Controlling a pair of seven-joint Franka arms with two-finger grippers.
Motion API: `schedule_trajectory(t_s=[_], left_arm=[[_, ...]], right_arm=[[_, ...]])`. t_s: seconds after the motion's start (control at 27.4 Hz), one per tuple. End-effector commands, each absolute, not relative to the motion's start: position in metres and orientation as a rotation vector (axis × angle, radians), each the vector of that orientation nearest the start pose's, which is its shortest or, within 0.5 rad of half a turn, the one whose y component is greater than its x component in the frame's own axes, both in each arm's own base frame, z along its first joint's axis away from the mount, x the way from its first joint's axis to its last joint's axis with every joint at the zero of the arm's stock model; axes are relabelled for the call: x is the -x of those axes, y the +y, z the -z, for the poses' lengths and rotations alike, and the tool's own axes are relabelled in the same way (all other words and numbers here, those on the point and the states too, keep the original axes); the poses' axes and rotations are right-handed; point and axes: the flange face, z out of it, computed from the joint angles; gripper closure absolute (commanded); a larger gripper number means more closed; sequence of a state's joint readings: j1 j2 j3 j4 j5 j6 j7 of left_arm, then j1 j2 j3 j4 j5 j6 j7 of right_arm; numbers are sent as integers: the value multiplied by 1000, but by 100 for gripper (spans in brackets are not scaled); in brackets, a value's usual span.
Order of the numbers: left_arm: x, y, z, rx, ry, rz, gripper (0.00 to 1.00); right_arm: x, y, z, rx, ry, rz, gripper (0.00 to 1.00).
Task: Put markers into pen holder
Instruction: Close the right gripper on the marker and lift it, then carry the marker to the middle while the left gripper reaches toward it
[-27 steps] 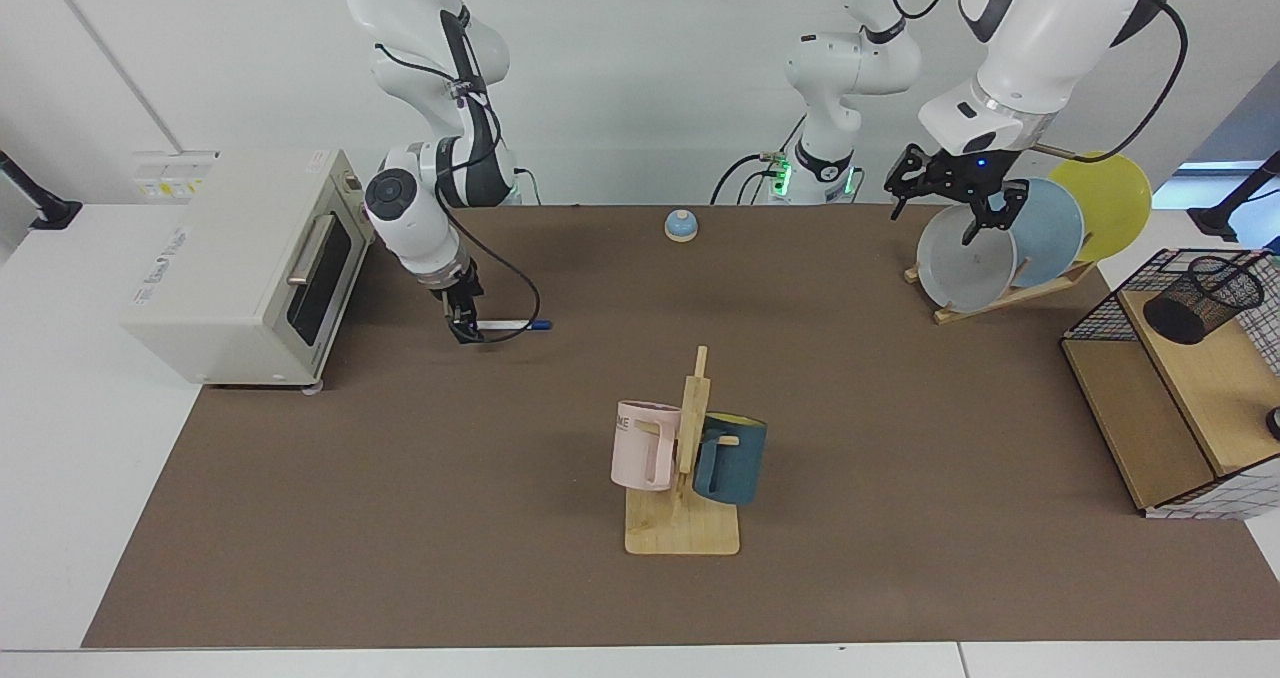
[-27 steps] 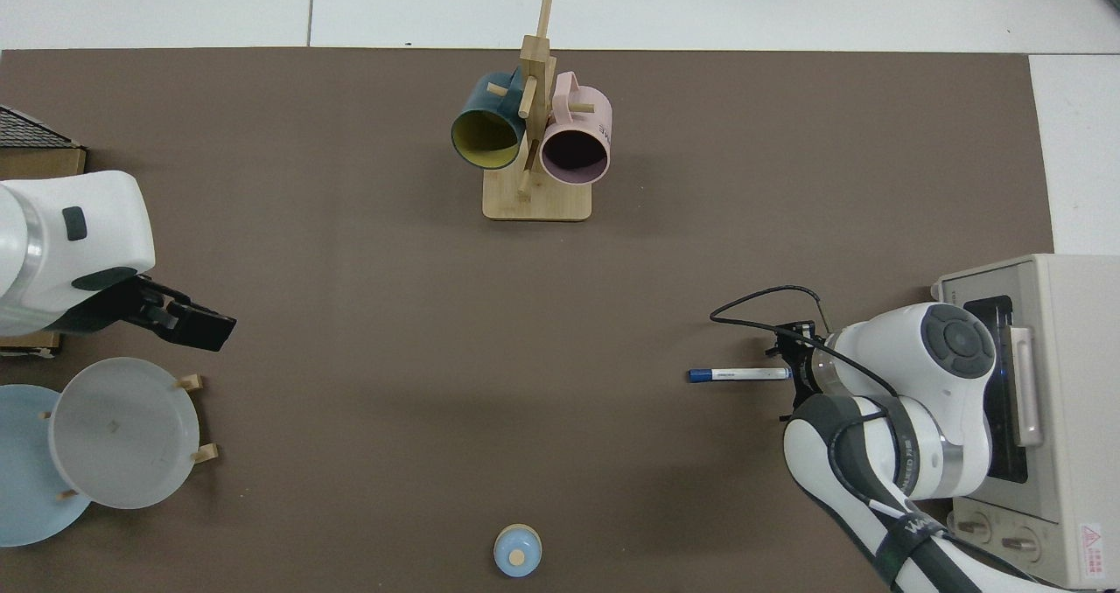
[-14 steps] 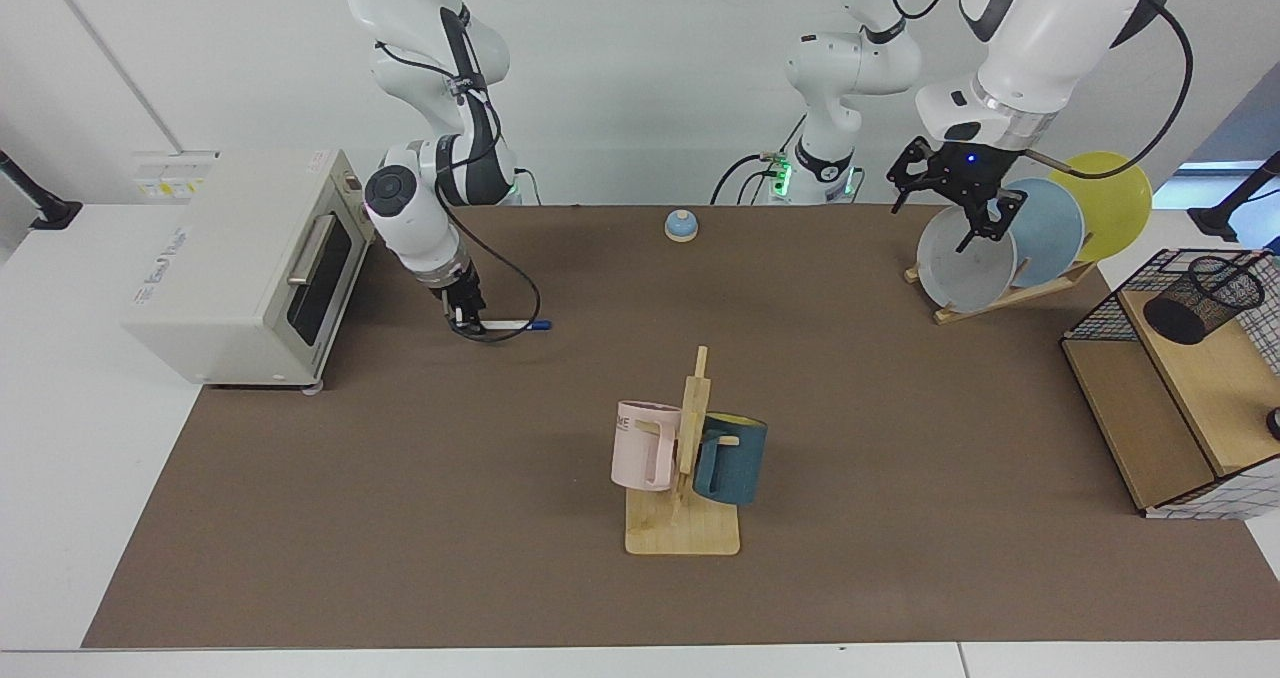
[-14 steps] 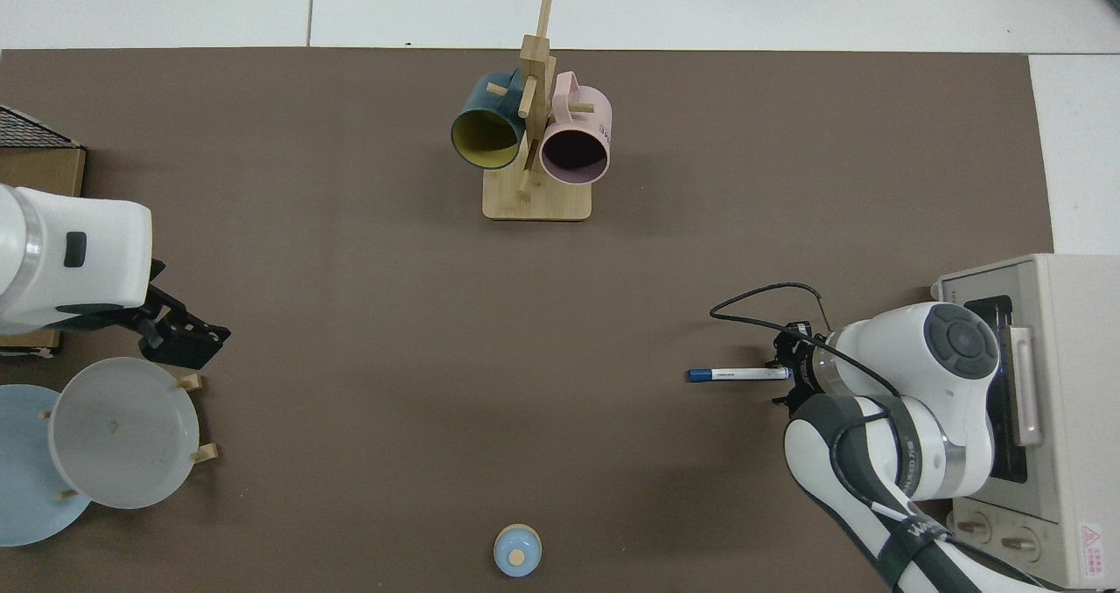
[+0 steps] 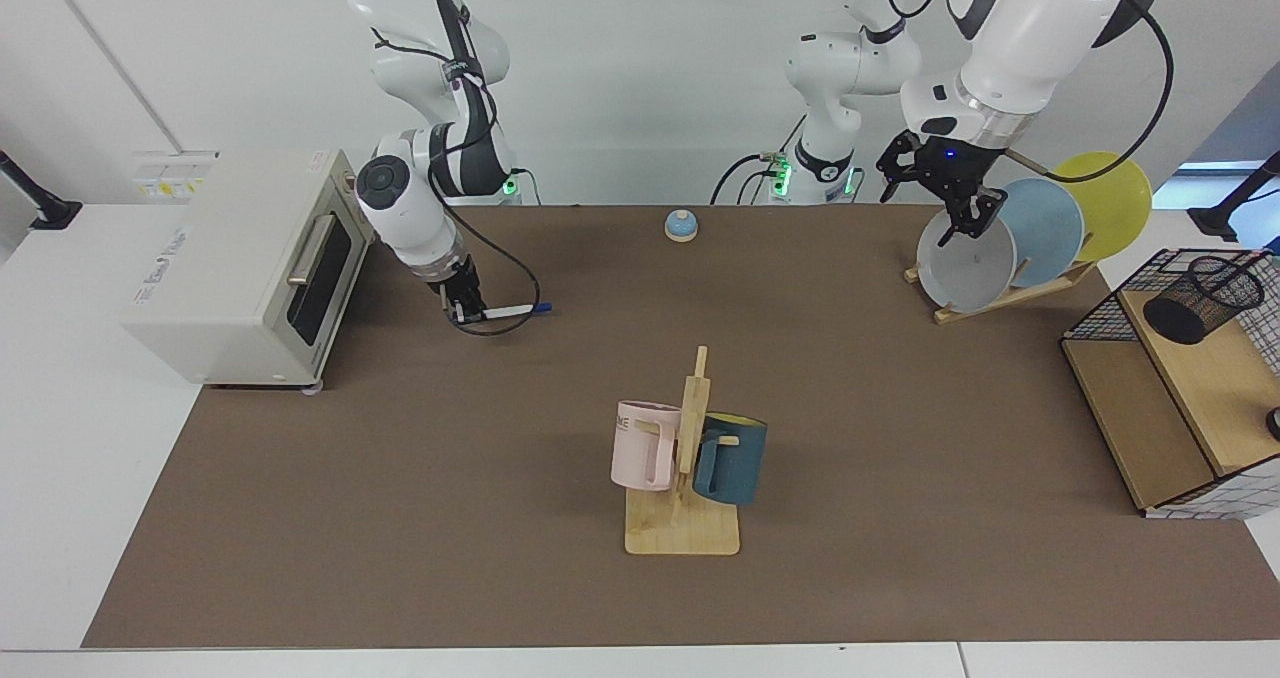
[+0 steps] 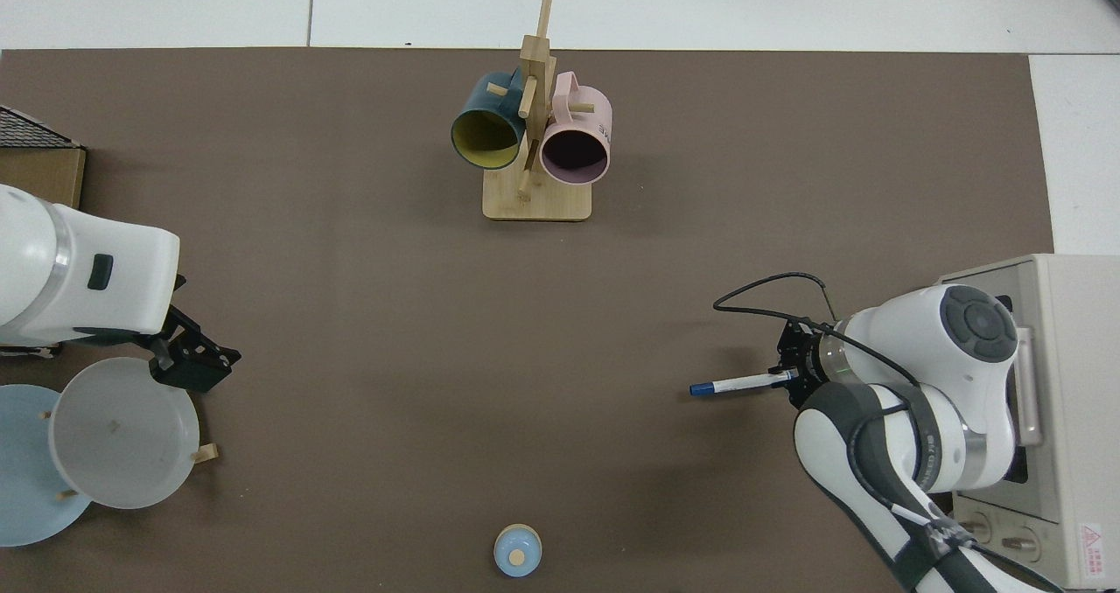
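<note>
Brown mat [image 5: 400, 518] covering most of a white table [image 5: 60, 458], seen against a plain white wall. The right gripper [image 5: 463, 310], close to the cream toaster oven [image 5: 240, 258] at one end of the mat, is closed on the white end of the marker [image 5: 515, 309]; the marker is lifted clear of the mat, roughly level, its dark blue cap pointing away from the oven toward the mat's middle. From above, the same marker [image 6: 739, 384] projects from the right gripper [image 6: 785, 377] with the cap end slightly lower in the view.

The left gripper [image 5: 950, 198] hangs above the plate rack at the opposite end, its fingers spread and holding nothing, just over the grey plate [image 5: 965, 263]; blue and yellow plates stand behind it. The pen holder [image 5: 1200, 298], a black mesh cup, stands upright on the wooden top shelf of the wire basket [image 5: 1100, 308] at the mat's far corner, well apart from the marker.

At mid-mat a wooden mug tree [image 5: 685, 498] carries a pink and a dark teal mug. A small blue bell [image 5: 681, 225] sits near the arm bases.
</note>
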State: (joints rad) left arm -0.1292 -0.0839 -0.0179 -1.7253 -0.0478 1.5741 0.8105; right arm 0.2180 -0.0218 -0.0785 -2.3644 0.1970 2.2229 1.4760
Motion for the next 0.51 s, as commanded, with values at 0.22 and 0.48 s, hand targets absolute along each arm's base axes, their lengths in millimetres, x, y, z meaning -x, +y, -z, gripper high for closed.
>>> schedule_trajectory(t_s=[0.22,0.48], left_arm=[[-515,-106,-604,2578,1870,32,0],[-512,-139,-604,2306,2161,89,0]], right_arm=[[-493,102,-402,2152,1979,-442,100],[-505,131,-448,2042,1901,-510,100]])
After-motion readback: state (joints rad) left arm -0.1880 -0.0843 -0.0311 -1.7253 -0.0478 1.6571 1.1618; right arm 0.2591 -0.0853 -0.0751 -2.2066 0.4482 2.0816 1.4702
